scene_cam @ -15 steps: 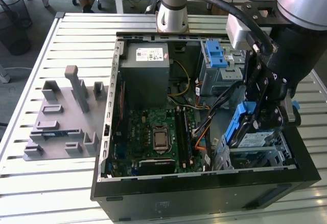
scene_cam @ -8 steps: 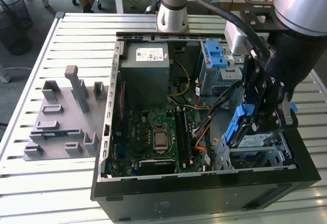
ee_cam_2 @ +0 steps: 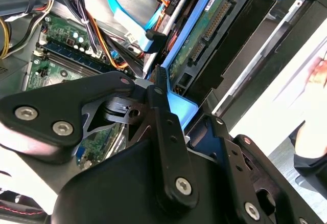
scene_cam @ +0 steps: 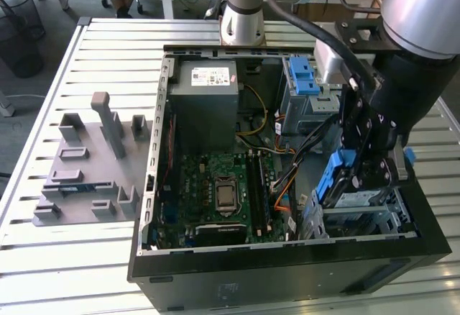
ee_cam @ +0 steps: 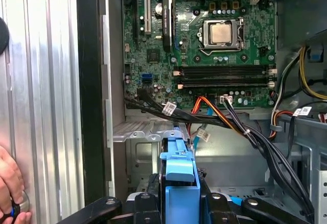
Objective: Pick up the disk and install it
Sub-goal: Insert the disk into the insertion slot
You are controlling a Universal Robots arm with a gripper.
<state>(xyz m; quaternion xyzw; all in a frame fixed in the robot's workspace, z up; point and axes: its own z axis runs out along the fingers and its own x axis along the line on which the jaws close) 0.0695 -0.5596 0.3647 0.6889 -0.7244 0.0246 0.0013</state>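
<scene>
1. The tool [ee_cam: 179,207] is pinching the disk [scene_cam: 335,178] by its blue carrier. The disk is tilted on edge over the drive bay [scene_cam: 377,218], at the exterior view's right.
2. To seat it well, I'd square the carrier with the bay rails, go gently, and steer clear of the cables [ee_cam: 255,137] just beside.

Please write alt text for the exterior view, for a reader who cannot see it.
The claw of a robot arm holds the disk, in its blue carrier, at the drive bay of an open computer case, on the exterior view's right. The case lies on a slatted metal table, with a grey fixture on the exterior view's left.
</scene>
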